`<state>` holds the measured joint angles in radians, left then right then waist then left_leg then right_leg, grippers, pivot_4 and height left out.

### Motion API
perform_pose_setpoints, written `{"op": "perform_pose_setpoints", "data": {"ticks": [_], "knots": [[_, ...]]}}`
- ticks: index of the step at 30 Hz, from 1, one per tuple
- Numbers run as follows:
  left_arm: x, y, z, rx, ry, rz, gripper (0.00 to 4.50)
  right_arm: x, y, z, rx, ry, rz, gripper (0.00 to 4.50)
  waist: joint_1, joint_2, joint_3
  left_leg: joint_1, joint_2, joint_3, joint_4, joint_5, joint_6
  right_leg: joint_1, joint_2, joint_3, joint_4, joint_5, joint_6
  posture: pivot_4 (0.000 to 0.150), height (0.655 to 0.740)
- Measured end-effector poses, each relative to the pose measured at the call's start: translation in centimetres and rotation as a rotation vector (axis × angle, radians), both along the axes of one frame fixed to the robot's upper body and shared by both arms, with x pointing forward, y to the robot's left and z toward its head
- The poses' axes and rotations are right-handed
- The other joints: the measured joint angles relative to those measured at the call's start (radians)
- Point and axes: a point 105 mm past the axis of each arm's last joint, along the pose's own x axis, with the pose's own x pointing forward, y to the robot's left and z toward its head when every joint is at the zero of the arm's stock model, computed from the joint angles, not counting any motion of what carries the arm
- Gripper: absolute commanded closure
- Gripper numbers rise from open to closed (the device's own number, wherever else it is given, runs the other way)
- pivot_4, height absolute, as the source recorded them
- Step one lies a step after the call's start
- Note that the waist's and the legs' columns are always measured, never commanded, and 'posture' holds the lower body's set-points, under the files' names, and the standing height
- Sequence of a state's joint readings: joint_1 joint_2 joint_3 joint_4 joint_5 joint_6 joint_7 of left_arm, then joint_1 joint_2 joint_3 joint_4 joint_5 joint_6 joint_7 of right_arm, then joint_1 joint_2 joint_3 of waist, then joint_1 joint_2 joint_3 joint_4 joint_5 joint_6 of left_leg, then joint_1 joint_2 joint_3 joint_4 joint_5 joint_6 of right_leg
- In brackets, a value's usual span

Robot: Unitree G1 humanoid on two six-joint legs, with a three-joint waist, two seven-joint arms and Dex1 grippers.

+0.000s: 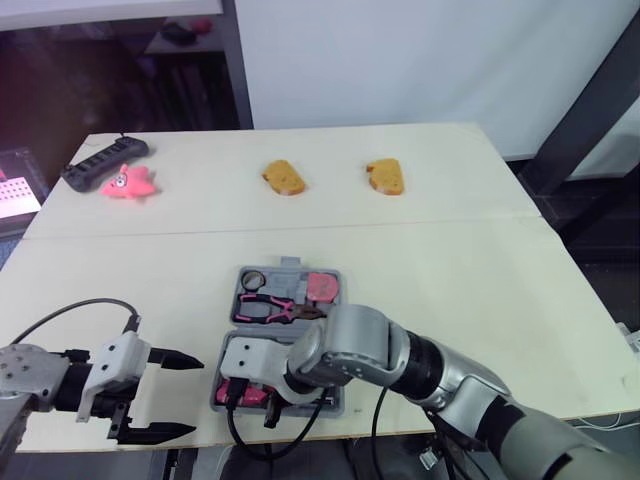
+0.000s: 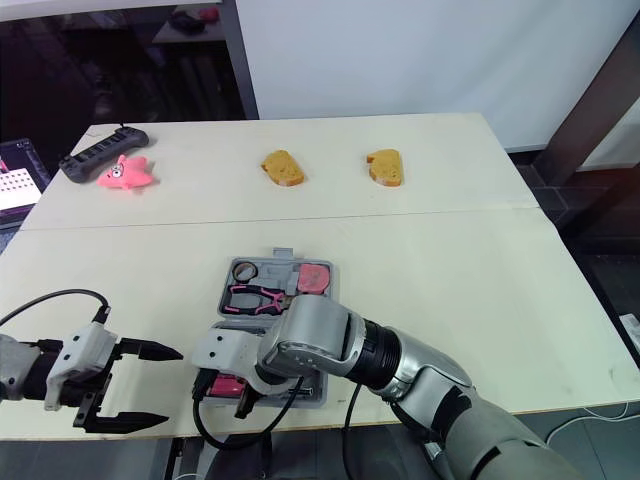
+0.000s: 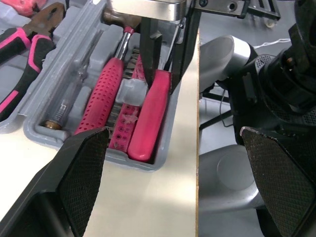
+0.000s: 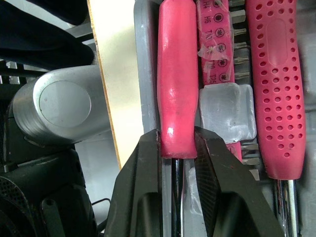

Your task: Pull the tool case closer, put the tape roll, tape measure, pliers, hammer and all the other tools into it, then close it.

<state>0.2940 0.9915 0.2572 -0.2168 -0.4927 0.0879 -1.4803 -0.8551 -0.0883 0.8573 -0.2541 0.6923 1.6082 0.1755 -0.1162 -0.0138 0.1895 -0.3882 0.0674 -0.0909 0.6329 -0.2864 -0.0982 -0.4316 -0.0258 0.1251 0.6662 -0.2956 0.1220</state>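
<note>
Open tool case, pliers and hammer laid inside, screwdriver (pink handle) pinched by right claw, left claw spread.

Hidden under the right fingers: 6 o'clock half of case. Cropped by wrist-view edges: pliers, hammer head.

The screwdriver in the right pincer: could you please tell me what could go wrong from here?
1. The right pincer pinches the screwdriver at the very end of its handle, by the shaft, so it may pivot or slip rather than settle in its slot.
2. The case lies at the table's front edge; a push there could slide it off.
3. If the handle rides up on the bit strip beside it, the case may not close.
</note>
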Motion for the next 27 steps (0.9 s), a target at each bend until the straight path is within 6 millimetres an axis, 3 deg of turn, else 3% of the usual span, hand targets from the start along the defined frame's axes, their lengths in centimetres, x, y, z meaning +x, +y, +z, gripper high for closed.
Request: {"op": "perform_pose_setpoints", "data": {"ticks": [3, 5, 8, 14, 19, 22, 25, 27], "knots": [[0.0, 0.0, 0.0, 0.0, 0.005, 0.004, 0.0, -0.1, 0.1, 0.0, 0.008, 0.0, 0.0, 4.11, -0.009, 0.0, 0.0, 0.0, 0.0, 0.0, 0.0, 0.0, 0.0, 0.0, 0.0, 0.0, 0.0, 0.0, 0.0, 0.15, 0.74], [0.0, 0.0, 0.0, 0.0, 0.006, 0.006, 0.0, -0.2, 0.2, 0.0, 0.012, 0.0, 0.003, 3.05, -0.011, 0.0, 0.0, 0.0, 0.0, 0.0, 0.0, 0.0, 0.0, 0.0, 0.0, 0.0, 0.0, 0.0, 0.0, 0.15, 0.74], [0.0, 0.0, -0.1, 0.0, 0.011, 0.01, 0.0, -0.7, 0.2, -0.2, 0.018, 0.017, 0.011, 1.8, -0.01, 0.0, 0.0, 0.0, 0.0, 0.0, 0.0, 0.0, 0.0, 0.0, 0.0, 0.0, 0.0, 0.0, 0.0, 0.15, 0.74], [-0.1, -0.2, 0.0, 0.0, 0.003, 0.001, 0.0, 0.0, -0.1, 0.7, 0.044, 0.0, 0.0, 1.8, -0.007, 0.0, 0.0, 0.0, 0.0, 0.0, 0.0, 0.0, 0.0, 0.0, 0.0, 0.0, 0.0, 0.0, 0.0, 0.15, 0.74], [0.2, -0.3, 0.2, 0.0, -0.007, 0.004, 0.0, 1.5, -1.0, 3.5, 0.13, -0.066, -0.017, 1.8, -0.008, 0.0, 0.0, 0.0, 0.0, 0.0, -0.001, 0.0, 0.0, 0.0, 0.0, 0.0, 0.0, 0.0, 0.0, 0.15, 0.74], [0.5, -0.4, 0.5, 0.0, -0.025, -0.001, 0.0, 0.2, -1.0, 4.0, 0.192, -0.04, 0.032, 2.67, -0.009, 0.0, 0.0, 0.0, 0.0, -0.001, -0.001, 0.0, 0.0, 0.0, 0.0, 0.0, -0.001, 0.0, 0.0, 0.15, 0.74], [0.5, -0.3, 0.5, 0.0, -0.022, -0.001, 0.0, -0.7, -1.8, 2.7, 0.183, -0.013, 0.058, 4.21, -0.009, 0.0, 0.0, -0.001, 0.0, 0.0, 0.0, 0.0, 0.0, 0.0, -0.001, 0.0, -0.001, 0.0, 0.0, 0.15, 0.74], [0.5, -0.3, 0.5, -0.001, -0.021, -0.001, 0.0, -0.7, -1.8, 2.6, 0.201, -0.022, 0.061, 4.42, -0.009, 0.0, 0.0, 0.0, 0.0, 0.0, 0.0, 0.0, 0.0, 0.0, 0.0, 0.0, -0.001, 0.0, 0.0, 0.15, 0.74]]}}
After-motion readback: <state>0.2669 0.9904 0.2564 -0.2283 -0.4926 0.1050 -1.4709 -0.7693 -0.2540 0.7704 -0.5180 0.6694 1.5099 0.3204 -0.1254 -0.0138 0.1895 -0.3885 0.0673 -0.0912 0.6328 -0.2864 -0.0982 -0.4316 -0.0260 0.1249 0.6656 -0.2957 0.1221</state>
